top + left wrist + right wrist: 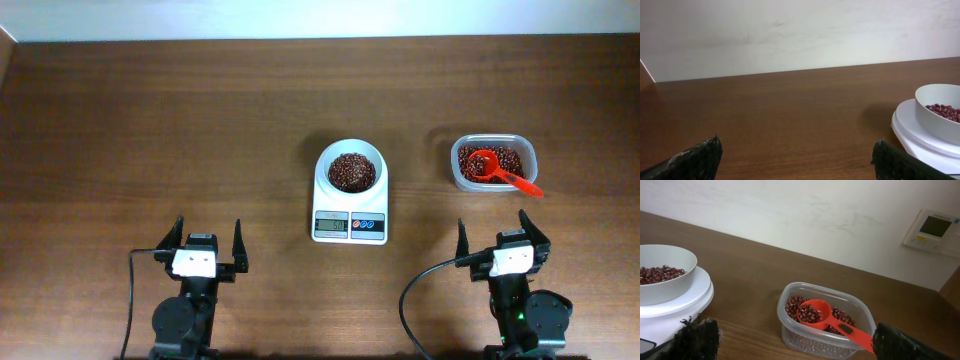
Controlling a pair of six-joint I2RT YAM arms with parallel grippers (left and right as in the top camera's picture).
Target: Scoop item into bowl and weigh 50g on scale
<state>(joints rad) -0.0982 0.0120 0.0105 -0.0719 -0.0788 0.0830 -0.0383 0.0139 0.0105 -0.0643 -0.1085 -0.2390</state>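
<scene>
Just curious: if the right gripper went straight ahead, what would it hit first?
Hard to say: the gripper's height is unclear, so it might meet or pass over the clear container and the red scoop whose handle juts over its near rim.

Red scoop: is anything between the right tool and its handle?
Nothing visible. The right tool stands open short of the container; the scoop lies on the beans, its handle over the near rim, only bare table between.
</scene>
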